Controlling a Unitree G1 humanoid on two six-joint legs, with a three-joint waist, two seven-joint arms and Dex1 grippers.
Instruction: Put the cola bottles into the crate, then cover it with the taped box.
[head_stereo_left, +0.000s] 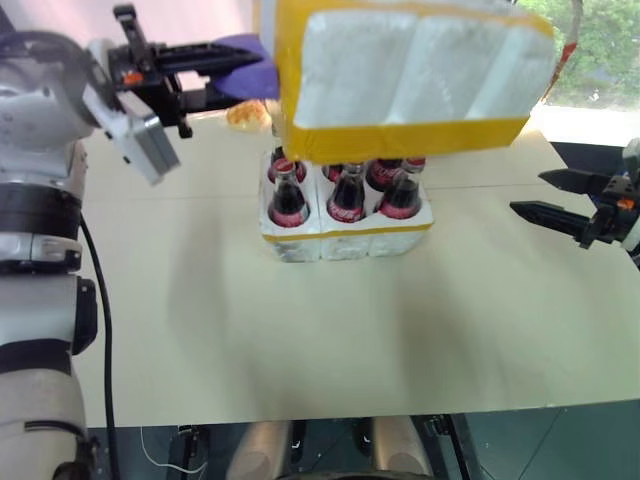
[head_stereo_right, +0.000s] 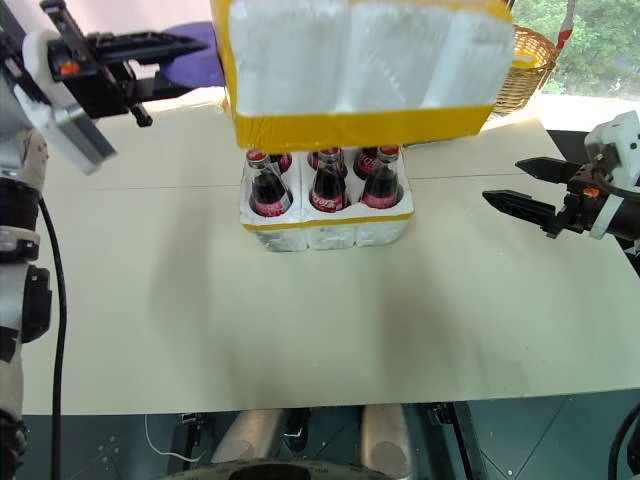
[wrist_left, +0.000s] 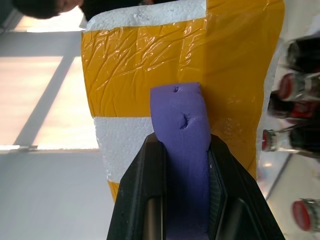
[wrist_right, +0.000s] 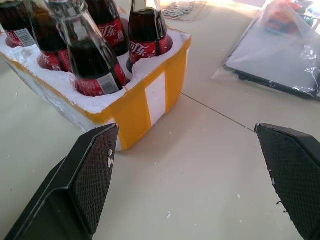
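Note:
The taped box (head_stereo_left: 410, 70), white foam with wide yellow bands, hangs tilted just above the crate (head_stereo_left: 345, 238) without resting on it. The crate is a low white foam tray with a yellow band, and several cola bottles (head_stereo_left: 288, 195) with red caps stand in its wells. My left gripper (head_stereo_left: 235, 72) reaches in level from the left and is shut on a purple tab (wrist_left: 181, 120) on the box's side. My right gripper (head_stereo_right: 503, 180) is open and empty, right of the crate and pointing at it. In the right wrist view the crate's corner (wrist_right: 150, 95) lies ahead of its spread fingers.
A wicker basket (head_stereo_right: 525, 65) stands at the table's back right. A bread-like item (head_stereo_left: 248, 115) lies behind the crate to the left. A plastic bag holding a dark flat thing (wrist_right: 280, 60) lies beyond the crate. The beige table's front edge (head_stereo_left: 350, 415) is near.

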